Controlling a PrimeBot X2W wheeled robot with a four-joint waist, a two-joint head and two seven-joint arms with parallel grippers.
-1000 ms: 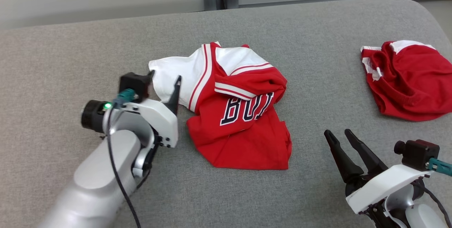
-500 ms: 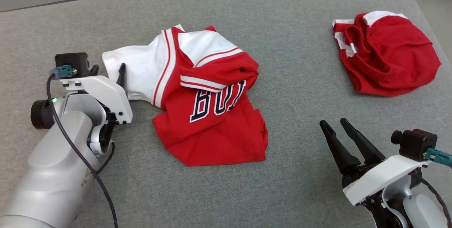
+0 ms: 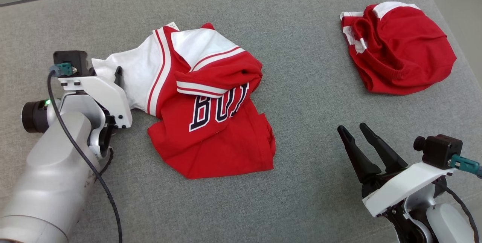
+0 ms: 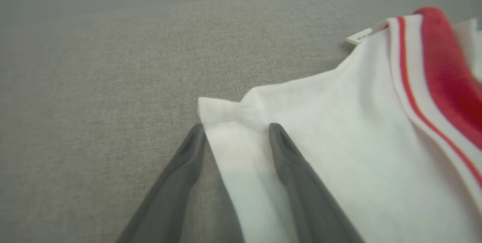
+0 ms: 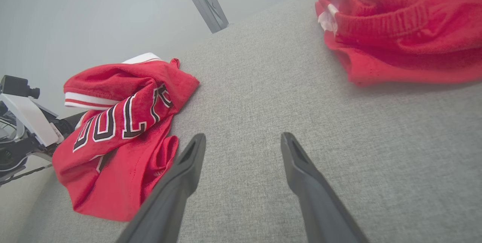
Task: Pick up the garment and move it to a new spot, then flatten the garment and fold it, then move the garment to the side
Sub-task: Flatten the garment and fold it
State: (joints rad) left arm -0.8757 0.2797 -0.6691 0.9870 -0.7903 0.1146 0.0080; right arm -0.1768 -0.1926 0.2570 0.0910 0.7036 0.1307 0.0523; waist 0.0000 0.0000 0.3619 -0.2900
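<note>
While the left gripper [image 4: 236, 127] was held low over the grey padded surface [image 3: 301, 28], its two dark fingers were seen spread wide, with nothing clamped between them. The white corner of the jersey [image 3: 211, 130] was found right in that gap. One fingertip [image 4: 196, 133] was set at the very edge of the cloth, on the bare grey side. The other was laid over the white fabric itself, and the corner's tip was poked out just beyond both. Off to the right of those fingers, the red-and-white striped trim could be made out, and farther on a small white tag [image 4: 358, 36] at the collar.

The jersey was left crumpled in a heap (red body, white panels, dark block letters only partly readable across a fold). From the head view it was placed between the two grippers, touching the left one's fingers and well apart from the right one's.

The right gripper [image 3: 352, 127] was kept above bare grey fabric, its fingers likewise parted wide and nothing gripped. From its wrist view, the jersey was seen beyond and to the left of its fingertips. A second red garment [image 3: 403, 54], bunched up with white patches, was spotted ahead and to the right of them, well clear.
</note>
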